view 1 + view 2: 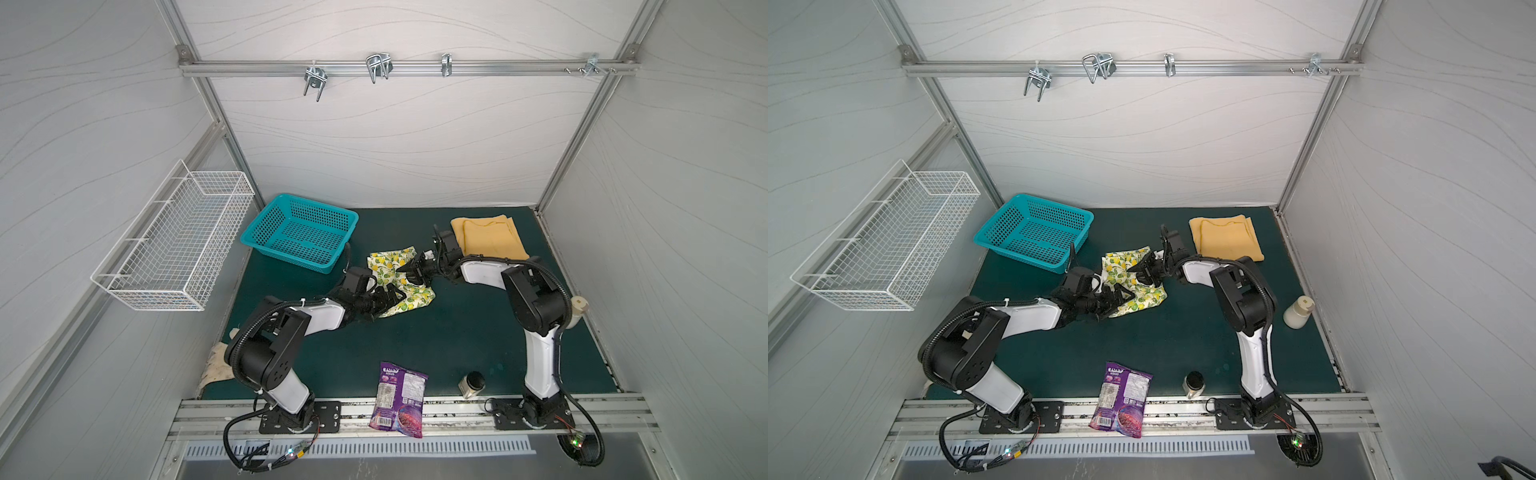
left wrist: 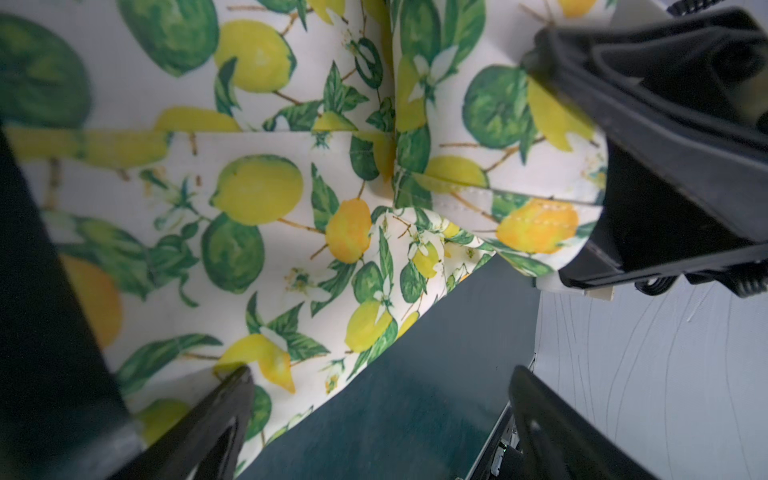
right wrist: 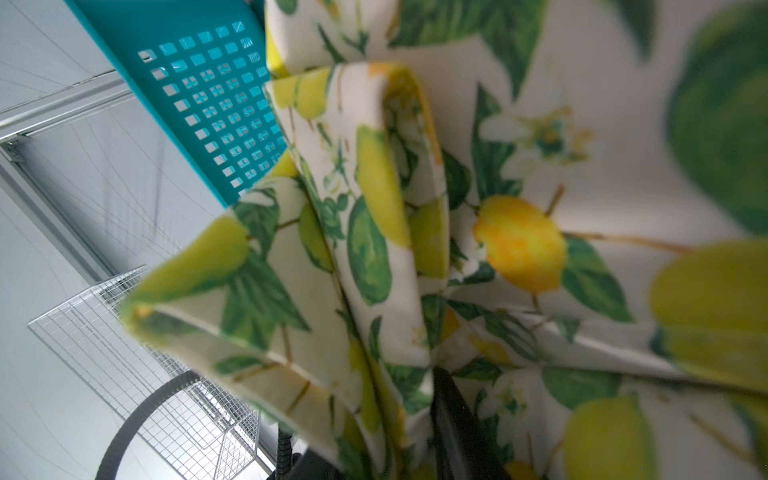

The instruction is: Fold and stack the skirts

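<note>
The lemon-print skirt (image 1: 388, 262) (image 1: 1125, 266) lies crumpled on the green mat at mid-table. My left gripper (image 1: 392, 296) (image 1: 1121, 297) sits at its near edge, open. In the left wrist view (image 2: 382, 374) its jaws stand wide over the mat and the cloth's edge (image 2: 257, 195), holding nothing. My right gripper (image 1: 409, 274) (image 1: 1140, 274) is in the skirt's far right part. In the right wrist view raised folds of the cloth (image 3: 519, 241) cover the jaws. Only one finger (image 3: 449, 415) shows. The mustard-yellow skirt (image 1: 488, 237) (image 1: 1225, 239) lies folded at the back right.
A teal basket (image 1: 299, 232) stands at the back left and a white wire basket (image 1: 174, 257) hangs on the left wall. A purple snack bag (image 1: 399, 399) and a black-lidded jar (image 1: 471, 384) sit at the front edge. A cream bottle (image 1: 1298, 311) lies by the right wall.
</note>
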You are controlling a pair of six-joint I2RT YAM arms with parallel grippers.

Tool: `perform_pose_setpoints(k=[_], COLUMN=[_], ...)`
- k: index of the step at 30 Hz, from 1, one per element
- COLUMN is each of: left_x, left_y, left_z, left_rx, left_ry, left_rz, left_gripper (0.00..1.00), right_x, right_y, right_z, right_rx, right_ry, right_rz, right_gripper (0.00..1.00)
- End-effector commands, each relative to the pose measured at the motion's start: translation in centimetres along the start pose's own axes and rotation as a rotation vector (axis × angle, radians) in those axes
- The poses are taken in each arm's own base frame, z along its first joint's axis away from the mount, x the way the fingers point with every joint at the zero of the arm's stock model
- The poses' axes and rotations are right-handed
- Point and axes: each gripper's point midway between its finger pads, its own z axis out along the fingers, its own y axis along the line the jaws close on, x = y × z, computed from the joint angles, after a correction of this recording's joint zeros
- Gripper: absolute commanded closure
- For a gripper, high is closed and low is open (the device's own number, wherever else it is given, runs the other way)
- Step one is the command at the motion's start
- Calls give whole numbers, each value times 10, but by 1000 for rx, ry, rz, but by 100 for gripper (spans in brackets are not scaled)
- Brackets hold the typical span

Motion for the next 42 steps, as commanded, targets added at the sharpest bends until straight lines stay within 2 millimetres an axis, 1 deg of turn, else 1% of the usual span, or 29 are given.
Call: perform_pose_setpoints(k=[1, 7, 10, 11, 13, 14, 19, 25, 30, 33, 38, 39, 42], left_x=[11, 8, 8, 9, 9, 10, 9, 9, 8, 8, 8, 8, 8], left_y=[27, 25, 26, 26, 26, 27, 28, 30, 32, 34, 35, 35, 37], left_z=[1, -2, -3, -3, -4, -4, -6, -9, -10, -11, -13, -13, -14], left_rx=[-86, -81, -84, -84, -84, -85, -89, -95, -98, -99, -102, -102, -105], left_ry=[26, 19, 17, 18, 18, 18, 14, 13, 11, 9, 7, 7, 8], left_rz=[-31, -28, -26, -26, -28, -29, -25, -26, -26, -29, -30, -32, -33], left_gripper=[3, 3, 3, 3, 3, 3, 3, 3, 3, 3, 3, 4, 3], right_x=[-1, -6, -8, -7, -8, -7, -7, -1, 8, 9, 8, 6, 1], right_y=[-6, -17, -18, -17, -15, -11, 4, 43, 85, 102, 109, 108, 95], right_z=[8, 20, 26, 28, 31, 32, 36, 26, 12, 5, -2, -3, -2], right_rx=[0, -3, -14, -18, -30, -38, -60, -102, -131, -139, -107, -98, -41], right_ry=[15, 21, 23, 26, 29, 31, 34, 30, 28, 24, 12, 5, 3], right_rz=[16, 38, 42, 41, 40, 36, 18, -38, -115, -145, -197, -204, -225], right_gripper=[64, 57, 54, 52, 43, 1, 1, 1, 1, 1, 1, 1, 1])
